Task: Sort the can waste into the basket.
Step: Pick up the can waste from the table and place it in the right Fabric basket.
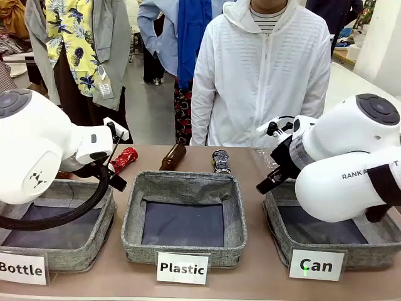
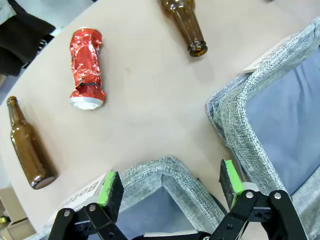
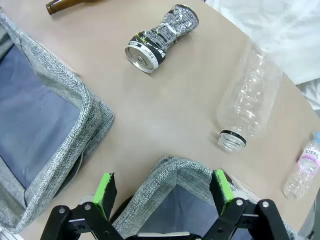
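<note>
1. The left gripper is hanging over a corner of the "Bottle" basket, its fingers spread wide and holding nothing.
2. The red can is lying on the table beyond that basket, near a brown bottle.
3. The black can is lying on its side beyond the middle basket, beside a clear bottle.
4. The right gripper is hovering empty, with its fingers wide, over a corner of the "Can" basket at the far right.
</note>
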